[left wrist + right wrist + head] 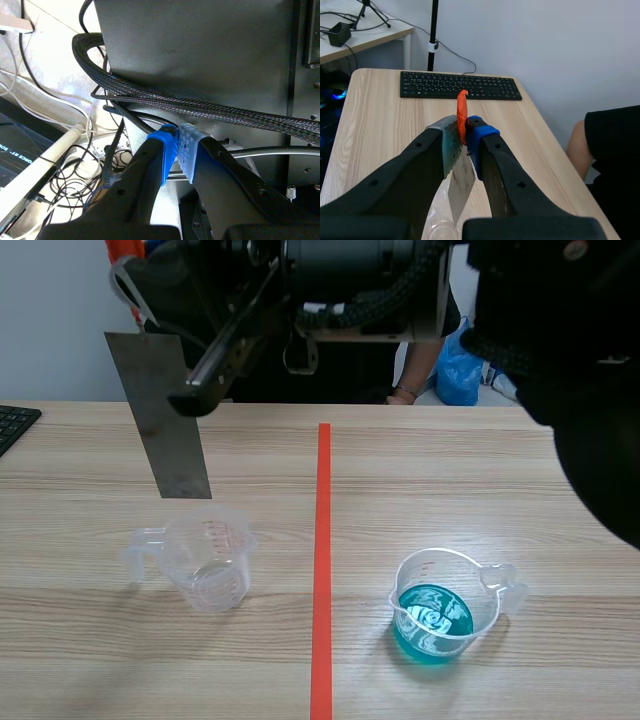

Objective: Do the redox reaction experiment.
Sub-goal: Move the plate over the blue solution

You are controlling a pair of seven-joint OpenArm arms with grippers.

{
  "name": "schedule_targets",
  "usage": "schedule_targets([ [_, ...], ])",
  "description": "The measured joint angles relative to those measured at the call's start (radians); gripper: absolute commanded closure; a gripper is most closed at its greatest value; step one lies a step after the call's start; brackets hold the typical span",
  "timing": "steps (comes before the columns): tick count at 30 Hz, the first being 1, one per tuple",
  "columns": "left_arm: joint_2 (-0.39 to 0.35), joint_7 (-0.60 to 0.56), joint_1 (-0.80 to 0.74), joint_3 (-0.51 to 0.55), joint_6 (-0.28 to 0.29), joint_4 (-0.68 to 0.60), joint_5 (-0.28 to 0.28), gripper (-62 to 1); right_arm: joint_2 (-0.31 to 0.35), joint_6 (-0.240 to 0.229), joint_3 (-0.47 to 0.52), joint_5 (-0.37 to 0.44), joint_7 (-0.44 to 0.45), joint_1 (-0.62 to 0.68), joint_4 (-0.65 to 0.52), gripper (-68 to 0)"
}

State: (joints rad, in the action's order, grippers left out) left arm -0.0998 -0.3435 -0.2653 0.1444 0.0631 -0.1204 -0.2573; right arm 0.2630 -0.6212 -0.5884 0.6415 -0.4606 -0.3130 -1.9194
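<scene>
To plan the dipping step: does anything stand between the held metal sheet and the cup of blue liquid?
Nothing visible does. The metal sheet hangs over the empty measuring cup; the cup of blue liquid stands beyond the tape line, with only table between.

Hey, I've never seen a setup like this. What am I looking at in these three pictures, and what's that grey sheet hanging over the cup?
This is a two-armed robot working at a wooden table. The wide picture looks out from between the arms, and the other two come from a camera on each wrist. On the table stand an empty clear measuring cup and a second cup holding blue liquid, with a red tape line between them. The right gripper pinches the thin grey metal sheet over the empty cup. The left gripper is shut on nothing and faces cables.
</scene>
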Motion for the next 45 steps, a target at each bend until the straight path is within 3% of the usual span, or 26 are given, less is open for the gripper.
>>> schedule_targets([
  [9, 0.000, 0.000, 0.000, 0.000, 0.000, 0.000, 0.000, -4.2, 0.012, 0.027, 0.060, 0.116, -0.148, 0.001, -0.063, -0.8],
  [17, 0.000, 0.000, 0.000, 0.000, 0.000, 0.000, 0.000, -4.2, 0.079, 0.031, 0.166, 0.148, -0.151, 0.089, -0.084, -0.8],
  [33, 0.000, 0.000, 0.000, 0.000, 0.000, 0.000, 0.000, -4.2, 0.195, 0.029, 0.455, 0.149, -0.151, 0.372, -0.285, -0.8],
  [45, 0.000, 0.000, 0.000, 0.000, 0.000, 0.000, 0.000, -4.2, 0.197, -0.011, 0.699, 0.149, -0.150, 0.641, -0.387, -0.6],
])
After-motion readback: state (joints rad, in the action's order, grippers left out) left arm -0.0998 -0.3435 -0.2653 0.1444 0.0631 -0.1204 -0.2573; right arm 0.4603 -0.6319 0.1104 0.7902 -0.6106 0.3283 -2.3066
